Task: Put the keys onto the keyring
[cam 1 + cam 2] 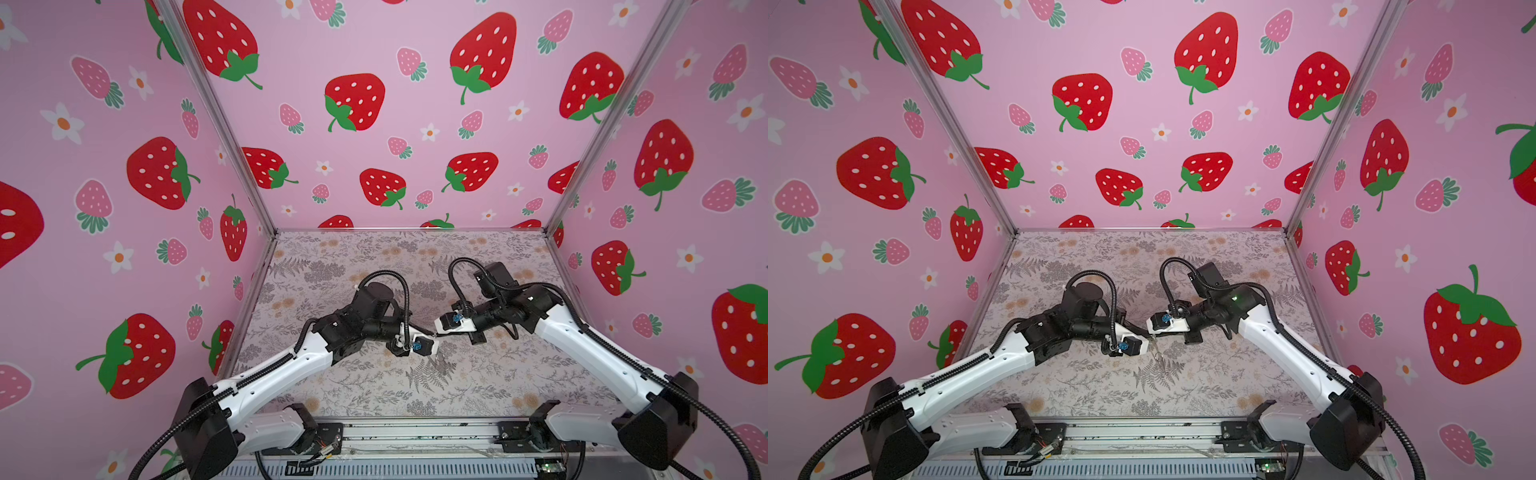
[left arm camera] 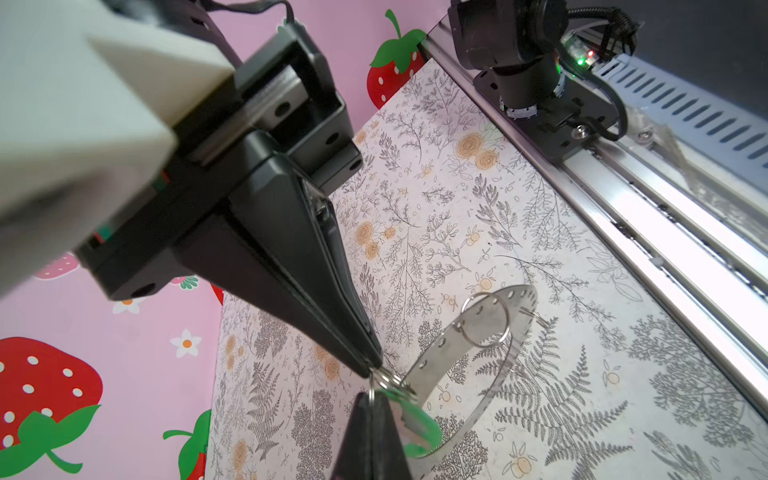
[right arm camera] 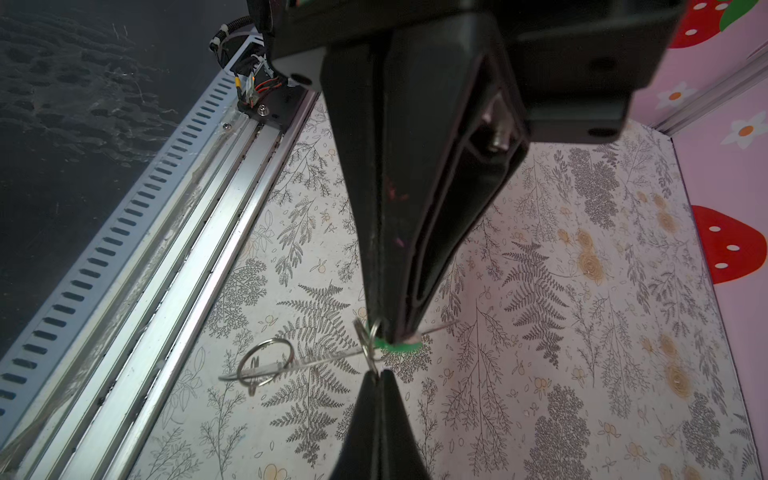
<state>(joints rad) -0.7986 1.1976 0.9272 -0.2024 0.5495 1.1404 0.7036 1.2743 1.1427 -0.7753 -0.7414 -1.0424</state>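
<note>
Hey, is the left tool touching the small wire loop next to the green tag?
Touching. The left wrist view shows the left tool shut on the small wire loop beside the green tag.

Robot test booth: strawberry-print walls (image 1: 374, 41), aluminium frame (image 1: 221, 120), floral tabletop (image 1: 478, 374).

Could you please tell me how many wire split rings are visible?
2 split rings: one hangs on the rim of the keyring; one sits between the left tool and right tool tips, beside the green tag. More may be hidden.
</note>
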